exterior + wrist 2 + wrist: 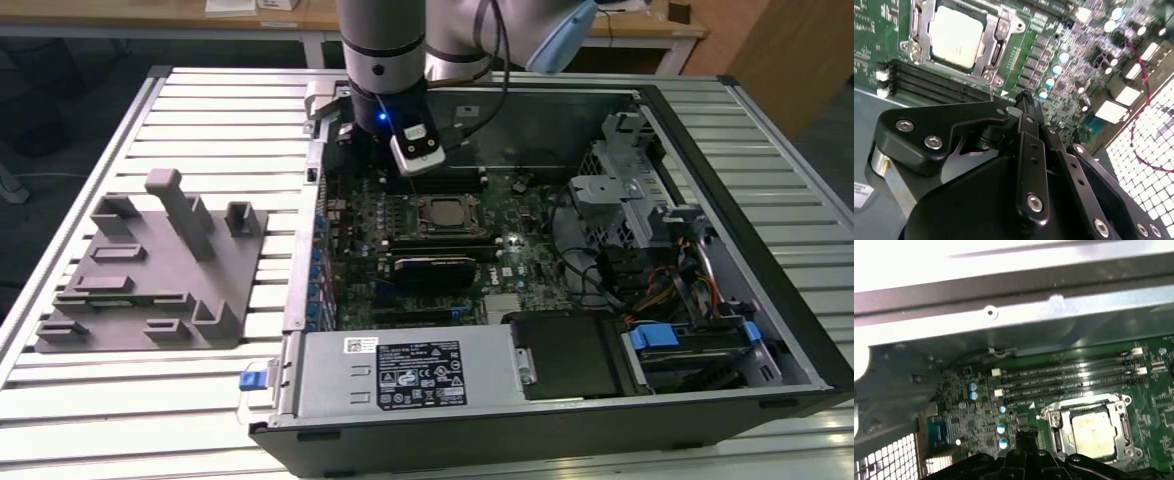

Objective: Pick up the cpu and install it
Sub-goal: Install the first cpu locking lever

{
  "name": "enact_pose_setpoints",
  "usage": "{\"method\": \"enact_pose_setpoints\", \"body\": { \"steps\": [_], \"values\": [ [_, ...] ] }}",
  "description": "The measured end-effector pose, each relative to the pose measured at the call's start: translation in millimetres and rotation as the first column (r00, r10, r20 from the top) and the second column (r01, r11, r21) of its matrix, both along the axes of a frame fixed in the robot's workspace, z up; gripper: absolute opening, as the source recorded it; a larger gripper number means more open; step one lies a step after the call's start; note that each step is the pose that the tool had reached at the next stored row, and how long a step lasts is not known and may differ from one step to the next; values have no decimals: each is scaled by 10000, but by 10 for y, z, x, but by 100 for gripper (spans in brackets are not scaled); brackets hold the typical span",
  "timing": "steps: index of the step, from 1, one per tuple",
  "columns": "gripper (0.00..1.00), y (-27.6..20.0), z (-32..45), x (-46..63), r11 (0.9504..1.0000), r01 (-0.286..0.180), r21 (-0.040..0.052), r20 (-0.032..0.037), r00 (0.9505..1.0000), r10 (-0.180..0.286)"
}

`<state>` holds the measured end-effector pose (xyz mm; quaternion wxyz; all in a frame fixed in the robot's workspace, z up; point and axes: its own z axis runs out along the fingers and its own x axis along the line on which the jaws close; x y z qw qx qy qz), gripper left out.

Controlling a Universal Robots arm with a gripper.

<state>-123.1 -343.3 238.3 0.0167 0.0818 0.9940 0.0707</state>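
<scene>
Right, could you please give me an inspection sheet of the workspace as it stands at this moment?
Surface: slatted metal table with an open computer case lying on it.
Job's things: the cpu lies in the socket on the motherboard, with the metal frame around it.
Clutter: a grey tray beside the case, on the exterior view's left.
Grippers: the gripper hangs over the motherboard close to the socket, not touching the cpu.
Cables: a coloured bundle inside the case; a black cable along the arm.
Surroundings: wooden desks behind the table.
</scene>
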Motion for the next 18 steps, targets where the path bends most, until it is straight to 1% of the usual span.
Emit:
{"method": "enact_pose_setpoints", "body": {
  "steps": [2, 7, 10, 14, 15, 17, 18],
  "values": [
    [11, 0, 8, 0, 10000, 0, 53, -1, 10000, 0],
    [11, 0, 54, 0, 9999, 0, 125, 0, 10000, 0],
    [11, 0, 72, 0, 9998, 0, 193, 0, 10000, 0],
    [11, 0, 92, 0, 9997, 0, 241, 1, 10000, 0],
    [11, 0, 93, 0, 9997, -1, 264, 2, 10000, 1],
    [11, 0, 93, 0, 9993, -1, 363, 1, 10000, 1],
    [11, 0, 94, 0, 9992, -1, 394, 0, 10000, 1]
  ]
}}
